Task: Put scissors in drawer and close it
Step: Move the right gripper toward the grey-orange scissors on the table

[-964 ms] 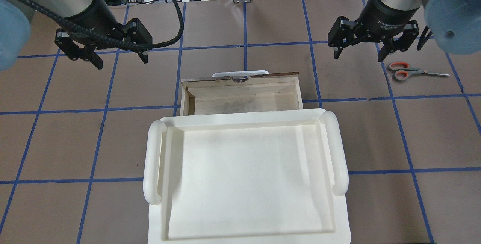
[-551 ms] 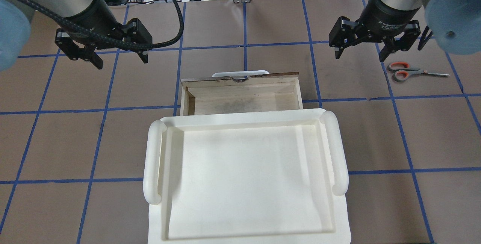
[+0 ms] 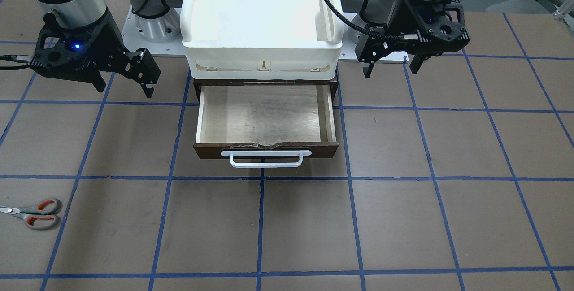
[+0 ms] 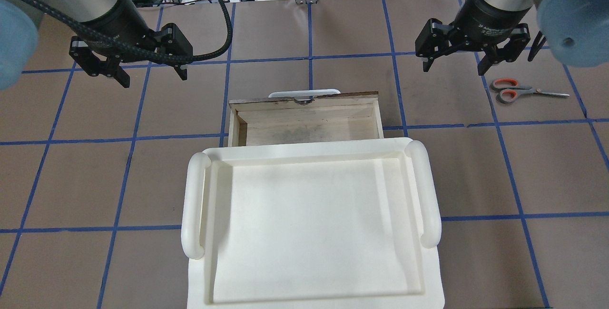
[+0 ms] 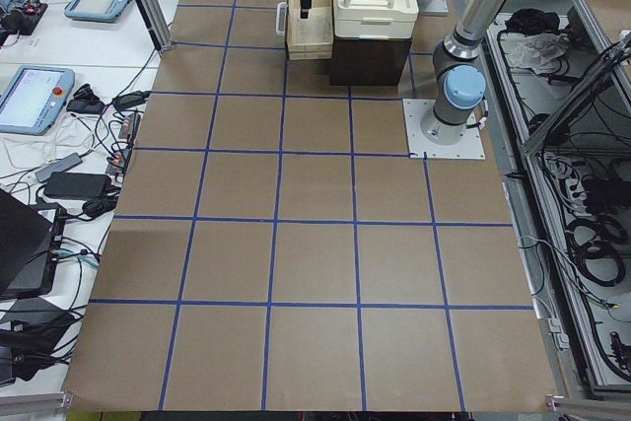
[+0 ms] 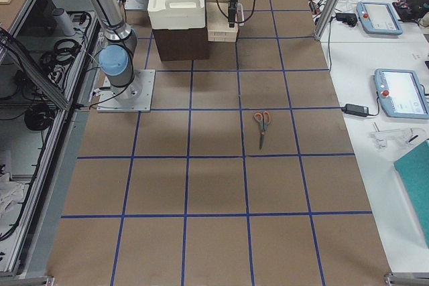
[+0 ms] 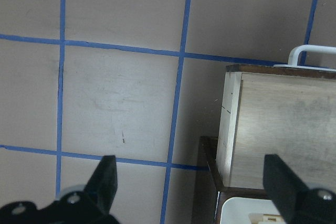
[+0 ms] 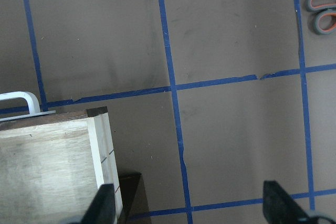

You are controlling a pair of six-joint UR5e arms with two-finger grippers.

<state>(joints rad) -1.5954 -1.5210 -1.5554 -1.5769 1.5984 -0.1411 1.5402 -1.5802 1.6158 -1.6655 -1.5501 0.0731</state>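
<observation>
Cut off at the 9 o'clock edge of the front-facing view: the blade tips of the scissors (image 3: 33, 214), with only the grey, orange-lined loops and the start of the blades showing. Clipped harder in the right wrist view, down to the two loops of the scissors (image 8: 321, 11) at the 1 o'clock corner. Hidden from overhead: the rear of the open drawer (image 4: 304, 125), tucked under the white tray (image 4: 309, 214) at its 6 o'clock side, and most of the white bar handle (image 4: 304, 93), peeking over the dark front at 12. Too small in both side views to judge any fingers. Taking 12 o'clock in the overhead view as away from the robot: scissors (image 4: 530, 91) flat on the brown table (image 4: 142, 180), well apart from the drawer and out between its 2 and 3 o'clock. Long axis from 9 to 3, loops toward 9 and the drawer, tips toward 3, blades seemingly together. In the right side view, lying alone (image 6: 261, 125) between blue tape lines, loops toward the far end. Pale plywood floor of the drawer (image 3: 264, 114) bare, pulled partly out from under the tray. Right gripper (image 4: 453, 70) hanging above the table at about 10 o'clock from the loops, fingers spread wide and holding nothing, touching neither scissors nor drawer. Left gripper (image 4: 153, 79) likewise spread and empty, off the drawer's 10 o'clock corner. Same spread fingers (image 7: 105, 182) framing the drawer's side in the left wrist view.
</observation>
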